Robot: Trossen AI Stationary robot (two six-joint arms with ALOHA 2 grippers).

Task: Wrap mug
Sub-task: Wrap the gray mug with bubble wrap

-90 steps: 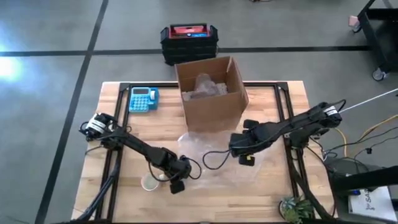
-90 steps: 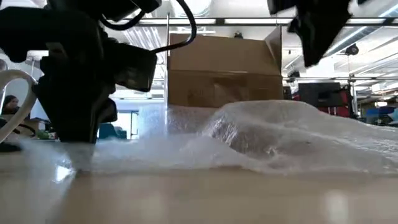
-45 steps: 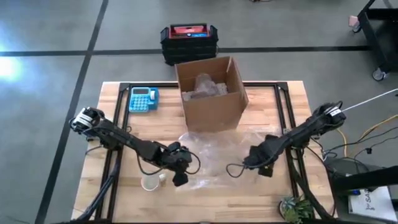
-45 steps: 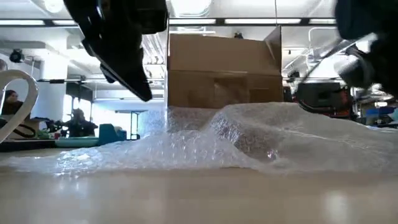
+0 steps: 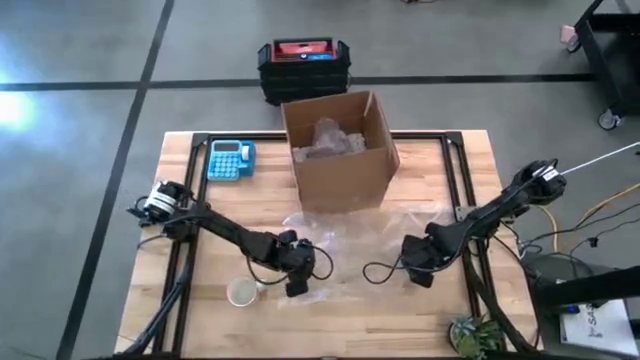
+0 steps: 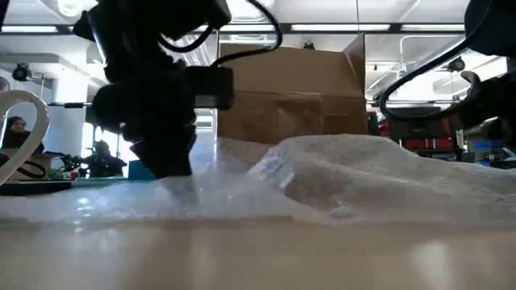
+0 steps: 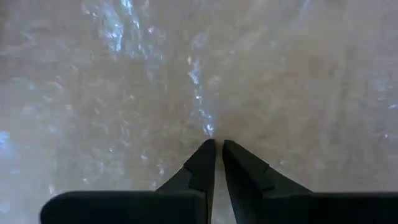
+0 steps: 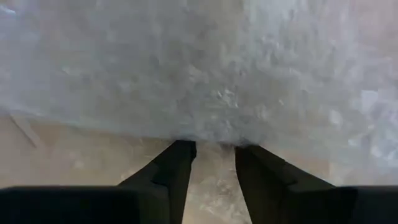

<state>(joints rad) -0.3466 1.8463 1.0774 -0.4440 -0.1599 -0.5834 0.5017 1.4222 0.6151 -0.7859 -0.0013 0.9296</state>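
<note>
A clear bubble wrap sheet (image 5: 370, 250) lies spread on the wooden table in front of the cardboard box, humped in the middle (image 6: 355, 169). The white mug (image 5: 240, 292) stands upright on the table just off the sheet's near left corner; its handle (image 6: 24, 129) shows in the low view. My left gripper (image 5: 298, 282) is down on the sheet's left part, shut on it. My right gripper (image 5: 418, 270) is low at the sheet's near right edge and open, with the sheet's edge (image 8: 205, 134) just ahead of its fingertips. My left gripper pinches a small raised ridge of the bubble wrap (image 7: 208, 121) between its two fingertips, near the sheet's left side. The fingers (image 6: 169, 161) come from above, pointing down. The sheet lies on the table around the pinch.
An open cardboard box (image 5: 340, 150) holding crumpled wrap stands behind the sheet. A blue calculator (image 5: 231, 159) lies at the far left. A small plant (image 5: 475, 335) sits at the near right corner. Bare wood lies along the table's near edge.
My left gripper rose from beside the mug, moved right over the sheet and came down on its left part. My right gripper swung from over the sheet's middle toward the table's right and near side and dropped low at the sheet's edge.
</note>
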